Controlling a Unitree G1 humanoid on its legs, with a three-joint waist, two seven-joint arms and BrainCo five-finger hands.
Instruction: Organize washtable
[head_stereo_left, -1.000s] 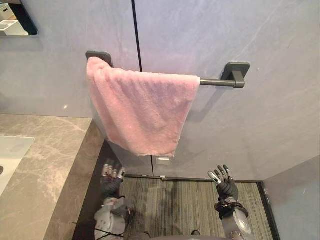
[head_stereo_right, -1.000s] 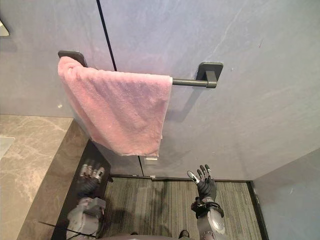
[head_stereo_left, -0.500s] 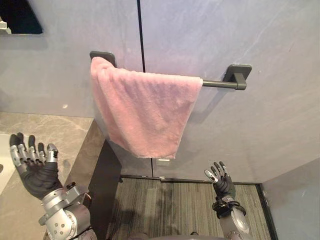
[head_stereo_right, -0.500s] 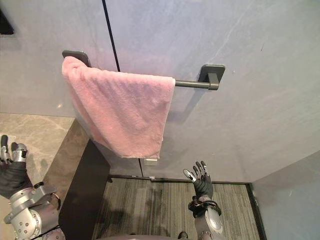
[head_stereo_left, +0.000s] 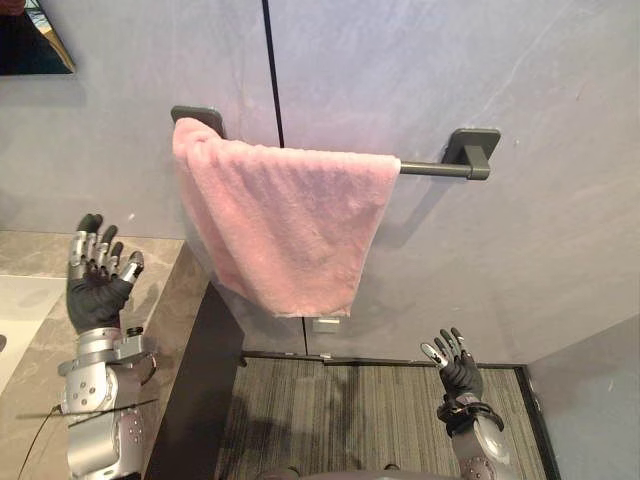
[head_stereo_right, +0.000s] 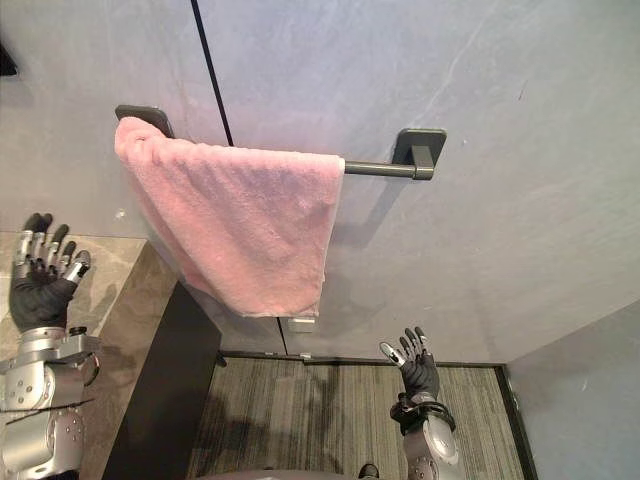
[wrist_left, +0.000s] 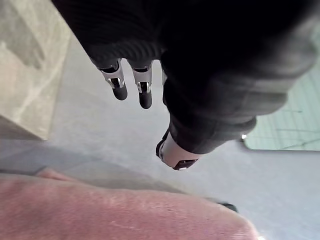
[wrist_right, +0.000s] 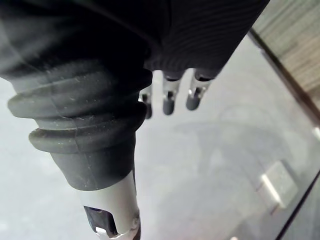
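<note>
While the pink towel (head_stereo_left: 290, 225) drapes the rail (head_stereo_left: 438, 168), left hand (head_stereo_left: 95, 288) and right hand (head_stereo_left: 461, 371) spread wide, empty.

A grey wall (head_stereo_left: 520, 90) stands ahead, split by a dark vertical seam (head_stereo_left: 272, 70) running down from twelve o'clock, with a dark rail (head_stereo_left: 430, 168) on a square bracket (head_stereo_left: 473, 150) at two o'clock. A mirror corner (head_stereo_left: 30, 40) sits at ten o'clock. Striped flooring (head_stereo_left: 340, 410) lies at six o'clock, and a small white wall plate (head_stereo_left: 326, 322) sits just above the dark skirting (head_stereo_left: 400, 360).
</note>
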